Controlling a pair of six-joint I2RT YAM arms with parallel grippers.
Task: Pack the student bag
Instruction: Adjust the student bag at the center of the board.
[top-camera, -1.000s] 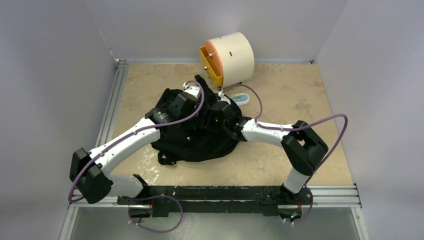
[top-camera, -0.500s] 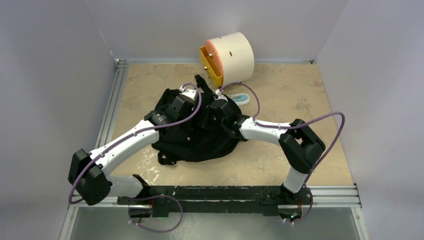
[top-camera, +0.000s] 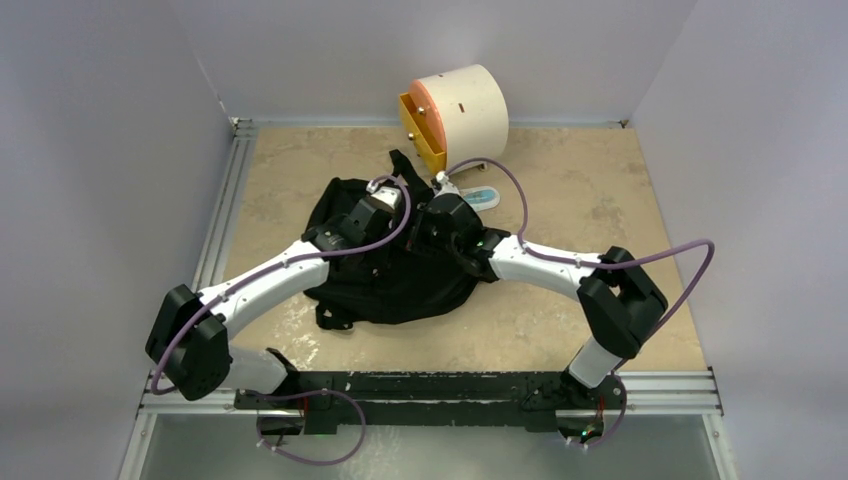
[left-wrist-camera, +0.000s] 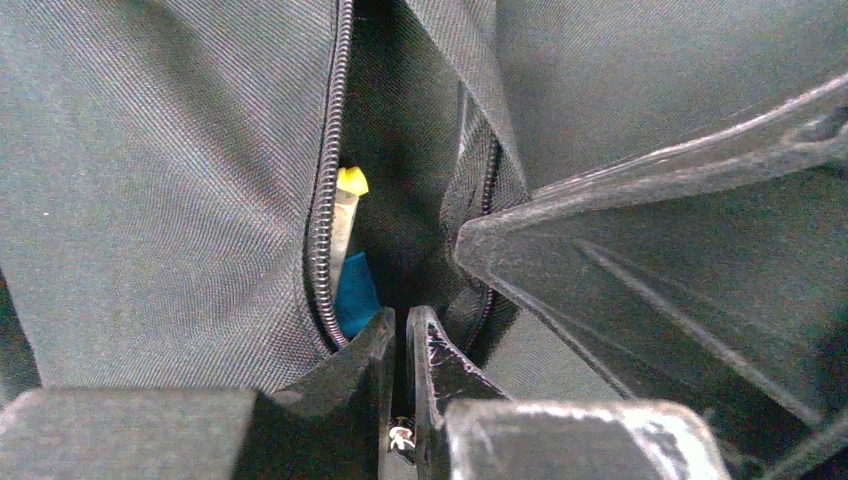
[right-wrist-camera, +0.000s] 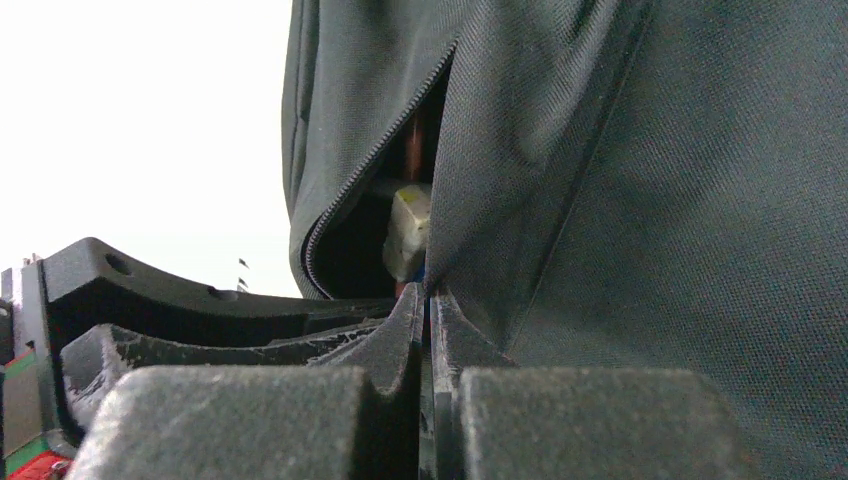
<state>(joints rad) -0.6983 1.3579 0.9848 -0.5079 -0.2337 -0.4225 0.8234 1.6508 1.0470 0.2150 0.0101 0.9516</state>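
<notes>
The student bag (top-camera: 380, 285), a soft black backpack, lies mid-table with its zipper partly open. My left gripper (top-camera: 392, 205) rests on its top; in the left wrist view the left gripper (left-wrist-camera: 401, 318) is shut to a thin slit on the bag's fabric at the zipper mouth. A yellow-tipped item (left-wrist-camera: 351, 181) and a blue item (left-wrist-camera: 356, 295) show inside. My right gripper (top-camera: 425, 215) sits beside it; the right gripper (right-wrist-camera: 428, 295) is shut on the bag's opening edge (right-wrist-camera: 470, 200). A cream block (right-wrist-camera: 408, 232) shows within.
A cream cylindrical drawer box (top-camera: 462, 110) with an orange-yellow drawer (top-camera: 424, 133) pulled out stands behind the bag. A small light-blue object (top-camera: 480, 197) lies between them. Metal rails (top-camera: 222, 220) run along the left and near edges; walls close in on three sides.
Both grippers closed from about half open. The left wrist moved down over the bag; the right arm's elbow swung out to the right.
</notes>
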